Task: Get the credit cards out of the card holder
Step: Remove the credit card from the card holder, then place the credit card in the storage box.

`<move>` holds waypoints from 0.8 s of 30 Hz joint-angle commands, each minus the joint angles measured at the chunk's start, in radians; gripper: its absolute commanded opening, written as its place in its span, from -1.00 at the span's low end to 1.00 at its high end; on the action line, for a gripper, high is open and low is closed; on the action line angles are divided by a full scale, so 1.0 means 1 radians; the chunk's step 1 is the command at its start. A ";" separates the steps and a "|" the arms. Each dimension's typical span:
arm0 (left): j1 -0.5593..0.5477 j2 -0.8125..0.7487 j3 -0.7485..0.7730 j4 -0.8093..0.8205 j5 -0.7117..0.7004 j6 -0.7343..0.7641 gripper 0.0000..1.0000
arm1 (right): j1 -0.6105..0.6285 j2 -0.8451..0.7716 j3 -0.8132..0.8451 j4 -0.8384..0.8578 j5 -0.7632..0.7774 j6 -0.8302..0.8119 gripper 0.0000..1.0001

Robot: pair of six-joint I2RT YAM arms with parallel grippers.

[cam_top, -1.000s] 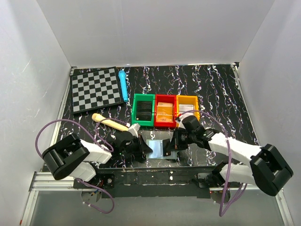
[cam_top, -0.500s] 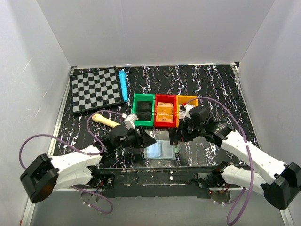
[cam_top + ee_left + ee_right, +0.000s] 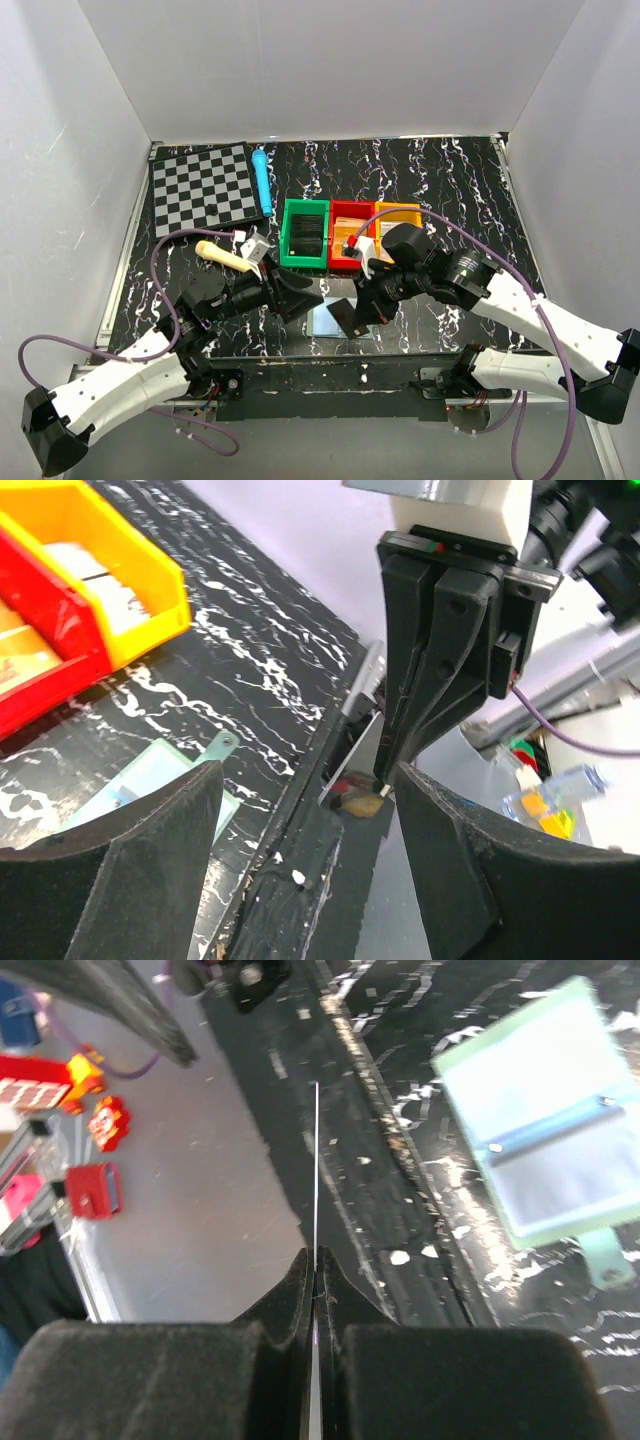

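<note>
Right wrist view: right end effector (image 3: 316, 1265) pinches a thin, stiff, probably slick card (image 3: 316, 1160) by its edge; left end effector (image 3: 308, 775) released.

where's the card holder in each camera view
Top external: the card holder lies open, just below the picture's centre.
Left wrist: the card holder is at lower left, partly hidden.
Right wrist: the card holder is at upper right, open.
Shared landmark: the black marbled table beneath it.
</note>
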 commanded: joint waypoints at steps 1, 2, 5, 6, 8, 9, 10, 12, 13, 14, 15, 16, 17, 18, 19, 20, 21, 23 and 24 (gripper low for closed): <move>0.007 -0.003 0.042 0.029 0.203 0.084 0.38 | 0.035 0.009 0.061 0.027 -0.181 -0.042 -0.97; 0.007 0.011 0.044 0.038 0.232 0.083 0.38 | 0.037 0.014 0.064 0.030 -0.186 -0.043 -0.97; 0.007 0.059 0.045 0.068 0.316 0.072 0.33 | 0.043 0.023 0.066 0.049 -0.195 -0.036 -0.97; 0.007 0.068 0.045 0.081 0.339 0.063 0.33 | 0.044 0.025 0.063 0.059 -0.201 -0.033 -0.97; 0.007 0.091 0.039 0.108 0.374 0.051 0.32 | 0.049 0.028 0.061 0.070 -0.206 -0.029 -0.97; 0.007 0.100 0.038 0.118 0.387 0.045 0.31 | 0.050 0.033 0.061 0.075 -0.206 -0.029 -0.97; 0.007 0.114 0.039 0.130 0.404 0.041 0.30 | 0.052 0.034 0.062 0.076 -0.207 -0.029 -0.97; 0.007 0.135 0.039 0.147 0.430 0.031 0.24 | 0.055 0.042 0.067 0.079 -0.206 -0.029 -0.97; 0.007 0.146 0.041 0.147 0.439 0.032 0.18 | 0.054 0.043 0.070 0.081 -0.206 -0.029 -0.97; 0.007 0.157 0.042 0.151 0.448 0.031 0.12 | 0.054 0.045 0.072 0.081 -0.206 -0.029 -0.97; 0.007 0.162 0.041 0.157 0.457 0.029 0.05 | 0.055 0.046 0.073 0.085 -0.204 -0.029 -0.97; 0.007 0.165 0.039 0.164 0.464 0.023 -0.06 | 0.055 0.048 0.075 0.087 -0.206 -0.029 -0.97; 0.007 0.166 0.033 0.171 0.470 0.018 -0.16 | 0.055 0.049 0.076 0.087 -0.206 -0.028 -0.97; 0.007 0.163 0.029 0.174 0.470 0.017 -0.28 | 0.055 0.051 0.076 0.090 -0.206 -0.026 -0.97; 0.007 0.160 0.024 0.177 0.468 0.014 -0.39 | 0.055 0.051 0.076 0.090 -0.206 -0.026 -0.97; 0.007 0.158 0.021 0.181 0.467 0.012 -0.54 | 0.055 0.051 0.076 0.093 -0.207 -0.026 -0.97; 0.007 0.151 0.018 0.181 0.465 0.012 -0.67 | 0.057 0.049 0.075 0.098 -0.209 -0.023 -0.97; 0.005 0.143 0.007 0.187 0.468 0.008 -0.89 | 0.055 0.043 0.075 0.104 -0.206 -0.022 -0.97; 0.005 0.129 -0.005 0.197 0.456 -0.001 -1.00 | 0.055 0.028 0.067 0.124 -0.195 -0.011 -0.84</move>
